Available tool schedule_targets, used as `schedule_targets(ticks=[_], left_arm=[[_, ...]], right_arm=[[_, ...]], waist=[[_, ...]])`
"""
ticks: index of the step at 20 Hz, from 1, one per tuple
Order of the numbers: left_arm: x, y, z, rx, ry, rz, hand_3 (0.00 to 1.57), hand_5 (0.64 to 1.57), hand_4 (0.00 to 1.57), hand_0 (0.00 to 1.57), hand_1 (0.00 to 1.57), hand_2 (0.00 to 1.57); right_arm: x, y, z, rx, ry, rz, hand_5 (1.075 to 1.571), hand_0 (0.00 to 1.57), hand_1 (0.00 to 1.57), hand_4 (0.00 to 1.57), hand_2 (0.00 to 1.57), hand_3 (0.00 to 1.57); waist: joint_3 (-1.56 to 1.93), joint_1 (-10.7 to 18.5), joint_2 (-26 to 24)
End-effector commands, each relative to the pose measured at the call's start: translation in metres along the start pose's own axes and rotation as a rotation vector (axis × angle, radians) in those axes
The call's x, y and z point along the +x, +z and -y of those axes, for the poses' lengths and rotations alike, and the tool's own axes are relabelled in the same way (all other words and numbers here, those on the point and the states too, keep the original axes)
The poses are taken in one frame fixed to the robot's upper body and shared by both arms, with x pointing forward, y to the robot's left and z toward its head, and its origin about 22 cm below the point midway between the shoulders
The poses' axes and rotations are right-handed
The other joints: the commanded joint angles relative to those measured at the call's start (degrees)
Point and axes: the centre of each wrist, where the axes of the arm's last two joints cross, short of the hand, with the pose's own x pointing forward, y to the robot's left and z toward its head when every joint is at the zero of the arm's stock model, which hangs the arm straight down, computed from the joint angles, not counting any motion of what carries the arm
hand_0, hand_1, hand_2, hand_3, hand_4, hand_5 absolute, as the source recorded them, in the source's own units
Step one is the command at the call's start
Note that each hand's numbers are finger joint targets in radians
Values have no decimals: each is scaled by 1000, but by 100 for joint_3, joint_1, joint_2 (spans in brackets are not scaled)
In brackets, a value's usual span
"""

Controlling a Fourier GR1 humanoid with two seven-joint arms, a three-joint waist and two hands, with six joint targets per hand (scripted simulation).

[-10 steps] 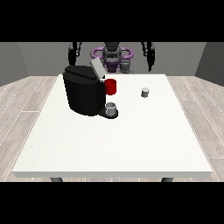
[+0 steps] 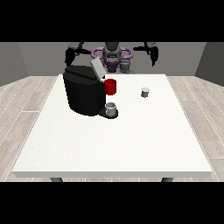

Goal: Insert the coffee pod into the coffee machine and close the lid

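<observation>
The near half of the white table carries nothing relevant to the step. Further in, the black coffee machine stands left of centre, a small grey cup on its drip base at the near right corner, and a red part shows just above that cup at the machine's front. The lid stands tilted up at the machine's top, so the chamber appears open; its inside is not visible from this side. The coffee pod, a small grey-white cylinder, sits upright on the table to the right of the machine, well apart from it and untouched. At the far edge the robot holds both arms raised; the hand at the view's left hangs above and behind the machine, the hand at the view's right behind the pod, both off the table and holding nothing. Whether their fingers are spread or curled cannot be told. Judgement: the step in hand is the reach for the pod. The hand at the view's right is nearer and seems best placed; it should descend from above, close on the pod's sides to avoid tipping it, and carry it upright toward the open lid.
</observation>
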Motion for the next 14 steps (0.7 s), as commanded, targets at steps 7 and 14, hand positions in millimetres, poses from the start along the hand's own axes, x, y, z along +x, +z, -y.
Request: schedule_targets(ticks=[7, 14], left_arm=[[15, -37, -45, -18, -170, -75, 0, 1571, 0, 0, 0, 0], [14, -73, -48, -17, -234, -130, 0, 1571, 0, 0, 0, 0]], right_arm=[[12, -13, -7, -55, -44, 106, 1571, 0, 0, 158, 0, 0], [28, -27, -32, -5, -86, 157, 1571, 0, 0, 192, 0, 0]], waist=[[0, -351, 448], [0, -547, 840]])
